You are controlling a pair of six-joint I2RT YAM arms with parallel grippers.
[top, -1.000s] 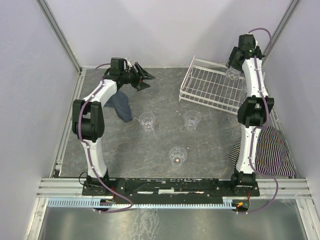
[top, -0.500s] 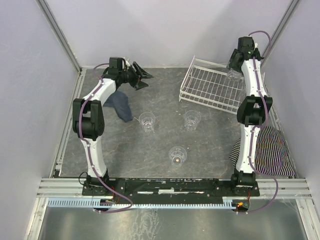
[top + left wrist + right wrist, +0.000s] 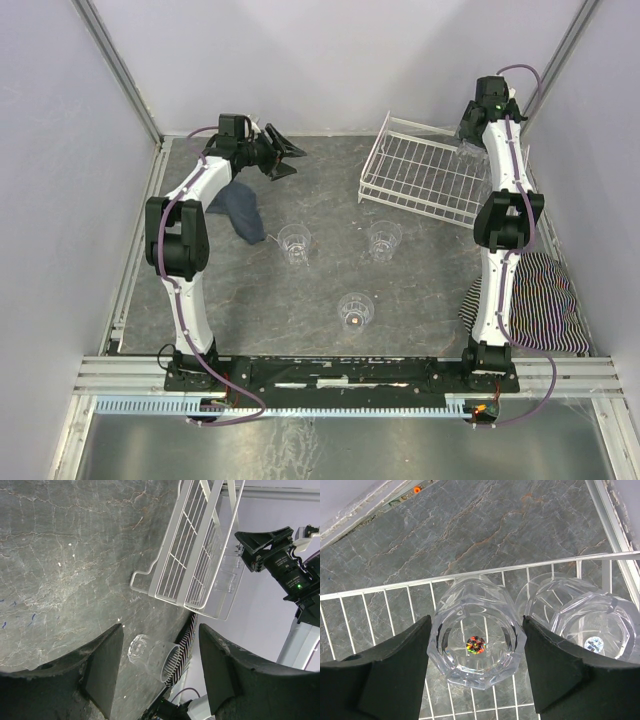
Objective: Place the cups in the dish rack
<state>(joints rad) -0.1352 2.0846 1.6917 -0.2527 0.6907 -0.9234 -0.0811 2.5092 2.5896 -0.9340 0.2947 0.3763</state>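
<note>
- Cups: one [image 3: 476, 645] is pinched by its ribbed sides between the right hand's [image 3: 477, 626] fingers and seen end-on. It hangs directly over the dish rack [image 3: 395, 588], presumably so it can go straight down onto the wires.
- One more cup sits in the rack just beside the held one, on the hand's right. The held cup looks aimed at the free spot next to the racked one, which would keep a row.
- Left hand [image 3: 290, 160] is spread and holds nothing, raised over the worktop [image 3: 420, 290] well apart from the rack. Three loose cups [image 3: 294, 243] stand on its near side — likely its next picks.
- Hard to tell: whether the held cup's end touches the wires, and whether the racked cup sits mouth-up or mouth-down — the clear plastic blurs it.
- From overhead, the right arm [image 3: 505, 180] covers the rack's far corner, so the cups there barely show.
</note>
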